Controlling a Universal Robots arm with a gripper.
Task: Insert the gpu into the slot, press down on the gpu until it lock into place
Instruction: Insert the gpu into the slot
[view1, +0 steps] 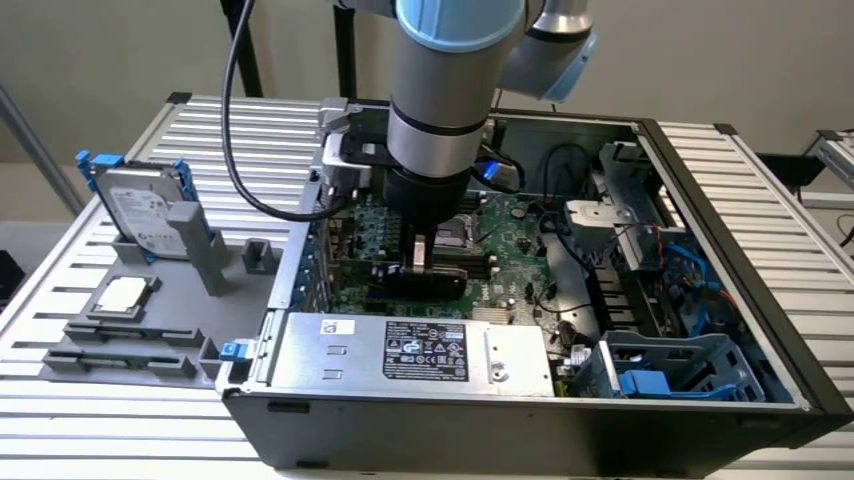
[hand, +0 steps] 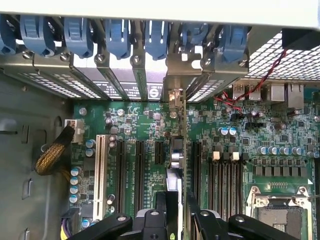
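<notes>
Black-faced graphics card (view1: 420, 280) stands on edge inside the open computer case (view1: 534, 425), low over the green motherboard (view1: 514, 245) and just beyond the silver power supply box (view1: 414, 350) in the exterior view. It's between the two fingers of the gripper (view1: 424, 265), which is pointed straight down into the case.

In the wrist view the card (hand: 175, 180) is seen edge-on, with a black finger (hand: 161, 207) tucked close against each side, but the gripper (hand: 177, 215) is part open, not closed on it. The card's far end is lined up with a metal bracket (hand: 175, 92) at the case's back wall, under the row of blue clips (hand: 117, 35). Black slots (hand: 139, 170) and a white slot (hand: 100, 170) are seen just beside it.

Whether the bottom edge is seated can't be told, since that part is hidden by the card itself. Off to the exterior view's left, a hard drive (view1: 140, 210) is propped on the slatted table (view1: 80, 440).
</notes>
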